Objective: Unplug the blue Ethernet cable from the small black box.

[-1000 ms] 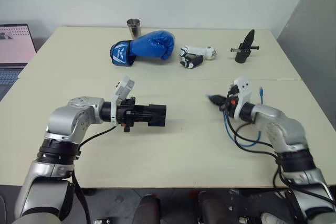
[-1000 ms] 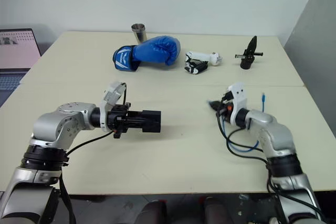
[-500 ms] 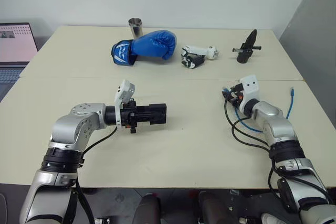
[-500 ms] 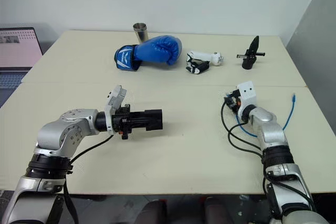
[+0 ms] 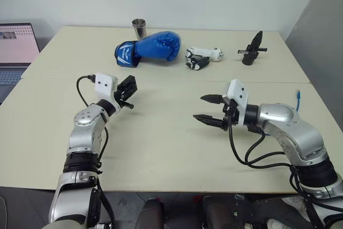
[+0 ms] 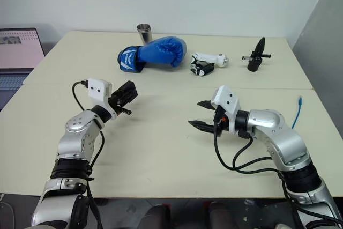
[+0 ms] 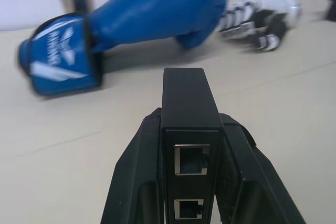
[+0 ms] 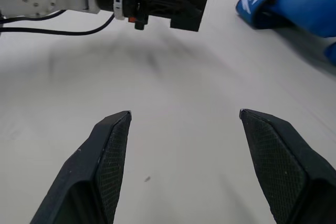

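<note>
The table (image 5: 161, 148) is a wide cream surface. At its far side lies a blue boxing glove (image 5: 153, 46), with a metal cup (image 5: 138, 27) just behind it. Beside the glove is a white and black handheld tool (image 5: 199, 57), and farther right a black pointed clamp (image 5: 252, 49). A laptop (image 5: 16, 46) sits off the left edge.

The right gripper (image 5: 208, 109) hangs over the middle of the table, its 2 fingers spread wide with nothing between them. The left gripper (image 5: 127, 90) is clamped on the small black box (image 7: 188, 114), which it holds above the table; the box's near edge shows 2 ports, both without a plug. The blue cable (image 5: 297, 100) lies by the table's right edge, behind the right arm, well apart from the box.
</note>
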Robot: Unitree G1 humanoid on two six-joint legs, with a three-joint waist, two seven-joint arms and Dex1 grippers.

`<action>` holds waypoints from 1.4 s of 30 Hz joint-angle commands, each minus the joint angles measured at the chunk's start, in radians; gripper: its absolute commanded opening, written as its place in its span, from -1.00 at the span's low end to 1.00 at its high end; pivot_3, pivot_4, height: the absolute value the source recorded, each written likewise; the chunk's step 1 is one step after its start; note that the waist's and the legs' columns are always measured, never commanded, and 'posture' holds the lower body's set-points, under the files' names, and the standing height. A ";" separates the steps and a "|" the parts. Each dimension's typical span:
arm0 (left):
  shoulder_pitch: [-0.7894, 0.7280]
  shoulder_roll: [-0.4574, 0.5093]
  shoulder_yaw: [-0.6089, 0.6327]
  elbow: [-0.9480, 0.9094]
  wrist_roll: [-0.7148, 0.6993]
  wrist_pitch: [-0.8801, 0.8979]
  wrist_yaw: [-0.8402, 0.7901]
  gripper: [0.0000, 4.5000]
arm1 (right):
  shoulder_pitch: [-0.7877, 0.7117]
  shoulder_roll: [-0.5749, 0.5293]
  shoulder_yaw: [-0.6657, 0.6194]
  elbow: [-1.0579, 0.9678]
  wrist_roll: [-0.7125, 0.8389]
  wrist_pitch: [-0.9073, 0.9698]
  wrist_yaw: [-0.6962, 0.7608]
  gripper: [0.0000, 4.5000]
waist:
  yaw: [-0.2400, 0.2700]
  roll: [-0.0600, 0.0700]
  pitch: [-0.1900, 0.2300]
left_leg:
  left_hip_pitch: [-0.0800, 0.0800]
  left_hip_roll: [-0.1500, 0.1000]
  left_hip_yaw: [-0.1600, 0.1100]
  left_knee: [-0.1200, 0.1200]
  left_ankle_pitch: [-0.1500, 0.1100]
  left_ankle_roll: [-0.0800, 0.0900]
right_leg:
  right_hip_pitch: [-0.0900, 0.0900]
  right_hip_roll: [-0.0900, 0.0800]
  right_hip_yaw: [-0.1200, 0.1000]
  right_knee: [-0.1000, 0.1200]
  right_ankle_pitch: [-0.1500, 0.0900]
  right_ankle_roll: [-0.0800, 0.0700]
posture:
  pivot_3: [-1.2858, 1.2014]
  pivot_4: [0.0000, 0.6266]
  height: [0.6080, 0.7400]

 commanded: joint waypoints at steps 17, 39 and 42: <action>0.067 -0.025 0.029 0.028 0.003 -0.068 0.048 0.85 | -0.049 0.018 0.053 -0.008 -0.050 0.013 0.024 0.57 | 0.000 0.000 0.000 | -0.002 0.000 -0.002 0.002 0.000 0.000 | 0.000 0.000 -0.002 0.000 0.000 0.000 | 0.03 -0.52 1.00; 0.371 0.444 0.131 -0.586 -0.235 0.439 -0.374 0.99 | 0.175 -0.216 -0.264 -0.084 0.103 0.088 0.098 0.57 | -0.004 0.000 0.000 | 0.002 0.001 0.000 0.000 0.000 0.000 | 0.001 0.001 -0.001 0.000 -0.001 0.001 | 0.03 -0.52 1.00; 0.342 0.448 0.140 -0.574 -0.246 0.446 -0.383 0.99 | 0.174 -0.248 -0.283 -0.073 0.121 0.096 0.123 0.57 | -0.003 0.000 0.000 | 0.002 0.001 0.000 0.000 0.000 0.000 | 0.001 0.001 0.000 0.000 -0.003 0.004 | 0.03 -0.52 1.00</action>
